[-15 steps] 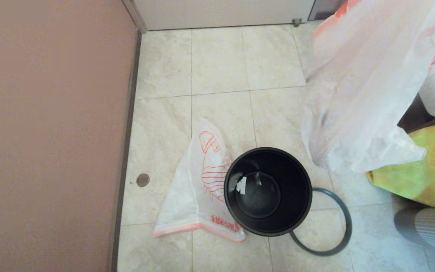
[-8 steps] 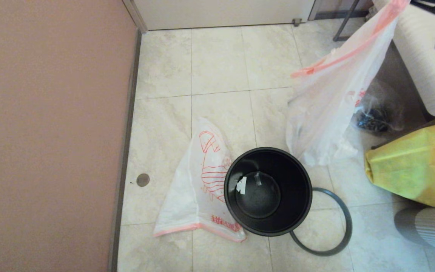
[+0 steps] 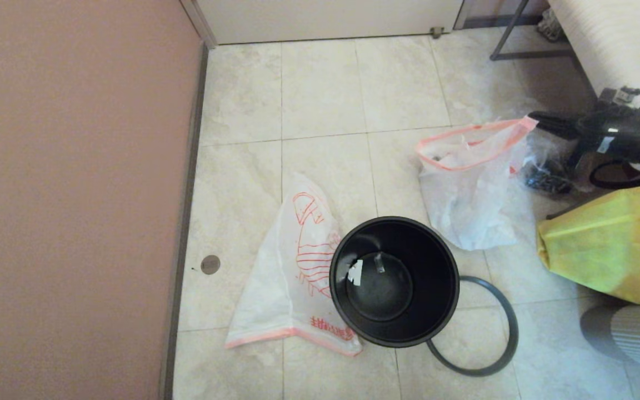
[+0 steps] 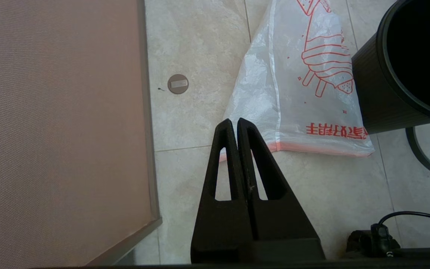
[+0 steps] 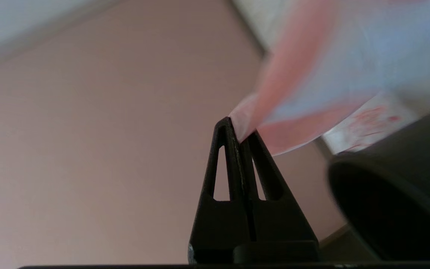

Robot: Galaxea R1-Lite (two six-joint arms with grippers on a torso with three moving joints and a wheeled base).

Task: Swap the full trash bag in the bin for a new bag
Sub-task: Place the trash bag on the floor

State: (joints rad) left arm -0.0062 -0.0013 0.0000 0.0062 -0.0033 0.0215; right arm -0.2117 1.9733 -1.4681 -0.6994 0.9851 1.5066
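Observation:
The black bin (image 3: 394, 280) stands empty on the tiled floor, and its grey ring (image 3: 499, 355) lies loose beside it on the right. Flat on the floor left of the bin lies the new bag (image 3: 292, 278) with its red drawing; in the left wrist view the new bag (image 4: 293, 93) lies just past my shut, empty left gripper (image 4: 233, 122). The full trash bag (image 3: 467, 194) slumps on the floor behind and to the right of the bin. My right gripper (image 3: 532, 119) is shut on its pink-orange band, which shows pinched between the fingers of the right gripper (image 5: 239, 133).
A pinkish-brown wall (image 3: 75, 194) runs down the left side. A yellow bag (image 3: 603, 250) and a clear bag with dark contents (image 3: 548, 176) lie at the right. A metal frame leg (image 3: 520, 54) stands at the back right. A round floor cap (image 3: 210, 264) sits by the wall.
My right gripper has come down from high at the right, lowering the full trash bag. The bag now rests slumped on the floor beside the bin. The new bag, bin and ring have not moved.

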